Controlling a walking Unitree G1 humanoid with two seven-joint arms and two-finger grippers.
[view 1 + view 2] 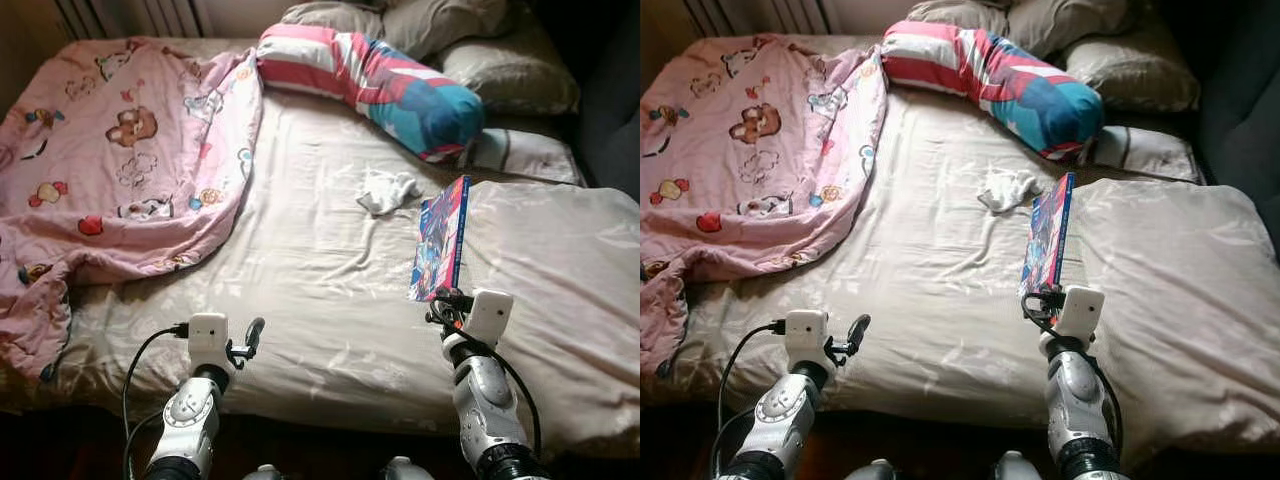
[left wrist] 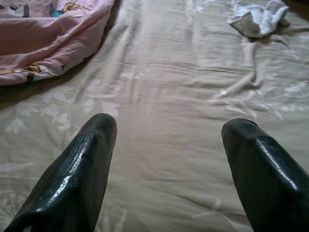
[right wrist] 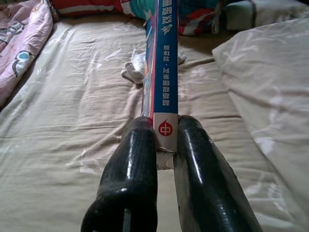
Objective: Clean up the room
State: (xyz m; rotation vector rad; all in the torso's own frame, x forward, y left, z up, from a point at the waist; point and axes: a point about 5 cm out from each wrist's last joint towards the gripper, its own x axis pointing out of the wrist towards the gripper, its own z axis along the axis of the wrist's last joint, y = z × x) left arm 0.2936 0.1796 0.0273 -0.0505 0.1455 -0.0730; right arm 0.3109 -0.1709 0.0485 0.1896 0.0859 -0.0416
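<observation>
Bed stuff is all in front of me. My right gripper (image 3: 166, 145) has its jaws closed tight on the near end of a thin blue book with a bright picture cover (image 1: 441, 240). The book stands on its edge, up off the beige bed sheet with a faint leaf print (image 1: 300, 270), and its blue spine with white writing faces my wrist camera. My two black fingers (image 3: 133, 159) press on both sides of the spine, right by a small red round mark.

My left gripper (image 2: 169, 145) hangs well above the sheet near the front edge of the bed. Its jaws are wide open and hold nothing.

A small crumpled white cloth (image 1: 387, 190) lies on the sheet near the middle of the bed, just beside the far end of the book. A pink blanket with little bears and flowers on it (image 1: 120, 150) is spread out, a little rumpled, on my left side of the bed. A long pillow with red, white and blue stripes (image 1: 370, 85) lies across the head of the bed. Grey pillows (image 1: 500, 70) sit behind it. A puffy pale cream quilt (image 1: 560, 260) covers my right side of the bed, just beside the book.
</observation>
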